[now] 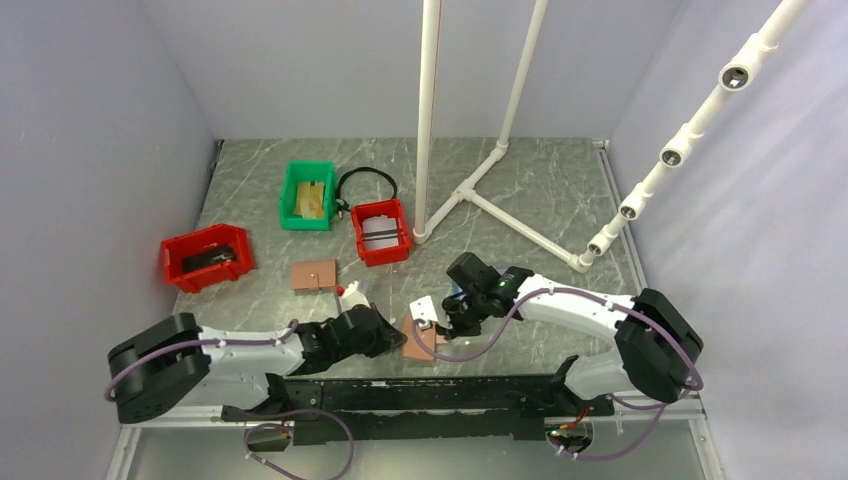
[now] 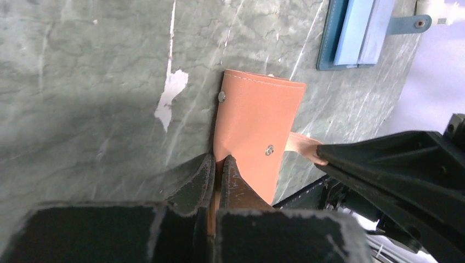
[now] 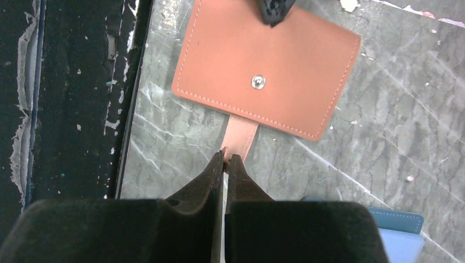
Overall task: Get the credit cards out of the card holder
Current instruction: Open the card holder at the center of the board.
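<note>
The brown card holder [image 1: 418,348] [image 2: 257,120] [image 3: 268,60] lies folded shut on the marble table near the front edge, snap studs showing. My left gripper [image 1: 392,338] [image 2: 218,162] is shut on the holder's near edge. My right gripper [image 1: 438,326] [image 3: 226,159] is shut on the end of the holder's snap tab [image 3: 242,134] [image 2: 302,145], which sticks out from the opposite side. The tip of the left fingers [image 3: 274,11] shows at the top of the right wrist view. The credit cards are hidden.
An all-blue bifold holder [image 2: 353,33] [image 3: 403,233] lies just beyond the brown one. A second brown piece [image 1: 313,273], two red bins [image 1: 207,256] [image 1: 381,231], a green bin [image 1: 307,195] and a white pipe frame [image 1: 470,190] stand farther back. A black rail [image 1: 420,395] runs along the front edge.
</note>
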Motion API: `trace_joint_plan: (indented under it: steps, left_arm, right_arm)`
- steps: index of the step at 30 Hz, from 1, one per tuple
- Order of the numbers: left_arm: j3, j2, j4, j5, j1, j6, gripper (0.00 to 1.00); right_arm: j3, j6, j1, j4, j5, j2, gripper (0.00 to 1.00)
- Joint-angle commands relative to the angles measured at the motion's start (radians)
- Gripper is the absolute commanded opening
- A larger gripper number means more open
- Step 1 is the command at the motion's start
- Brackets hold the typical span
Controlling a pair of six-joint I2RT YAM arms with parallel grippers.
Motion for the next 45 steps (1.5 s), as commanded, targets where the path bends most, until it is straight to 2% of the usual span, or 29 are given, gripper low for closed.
trace_joint_plan:
  steps: [1, 3, 7, 9, 12, 16, 19, 21, 24, 26, 29, 33, 37, 45]
  left_arm:
    - [-0.050, -0.100, -0.154, -0.058, 0.003, 0.067, 0.03]
    - [-0.056, -0.162, -0.144, -0.046, 0.002, 0.115, 0.17]
    - [-0.011, -0.284, -0.248, -0.017, 0.003, 0.208, 0.47]
    - [0.022, -0.331, -0.350, -0.017, 0.004, 0.224, 0.54]
    - [0.041, -0.389, -0.427, -0.007, 0.003, 0.243, 0.56]
    - [0.018, -0.427, -0.307, 0.103, 0.003, 0.361, 0.59]
    - [0.075, -0.365, -0.306, 0.152, 0.003, 0.417, 0.64]
    - [0.141, -0.289, -0.360, 0.155, 0.002, 0.443, 0.66]
    - [0.250, -0.157, -0.456, 0.120, -0.008, 0.468, 0.68]
    - [0.325, -0.072, -0.527, 0.077, -0.021, 0.469, 0.68]
    - [0.434, 0.048, -0.617, 0.011, -0.057, 0.463, 0.69]
    - [0.592, 0.205, -0.772, -0.073, -0.101, 0.407, 0.75]
    - [0.734, 0.343, -0.890, -0.131, -0.109, 0.354, 0.78]
    - [0.882, 0.500, -0.943, -0.150, -0.109, 0.348, 0.80]
  right_arm:
    - [-0.003, -0.062, -0.015, -0.094, 0.033, 0.016, 0.00]
    - [0.012, -0.057, -0.015, -0.112, 0.043, 0.057, 0.03]
    - [0.054, -0.042, -0.038, -0.160, -0.051, 0.072, 0.34]
    - [0.075, -0.048, -0.068, -0.196, -0.128, 0.064, 0.44]
    - [0.090, -0.038, -0.121, -0.220, -0.209, 0.048, 0.48]
    - [0.116, 0.003, -0.185, -0.237, -0.293, 0.033, 0.48]
    - [0.143, 0.049, -0.211, -0.246, -0.328, 0.039, 0.45]
    - [0.162, 0.050, -0.220, -0.268, -0.343, 0.056, 0.38]
    - [0.187, 0.068, -0.235, -0.288, -0.355, 0.079, 0.21]
    - [0.194, 0.080, -0.252, -0.292, -0.365, 0.079, 0.16]
    - [0.180, 0.125, -0.276, -0.252, -0.346, 0.050, 0.16]
    - [0.163, 0.180, -0.306, -0.194, -0.300, 0.016, 0.16]
    - [0.159, 0.217, -0.329, -0.165, -0.270, 0.005, 0.17]
    - [0.153, 0.257, -0.402, -0.146, -0.243, -0.015, 0.18]
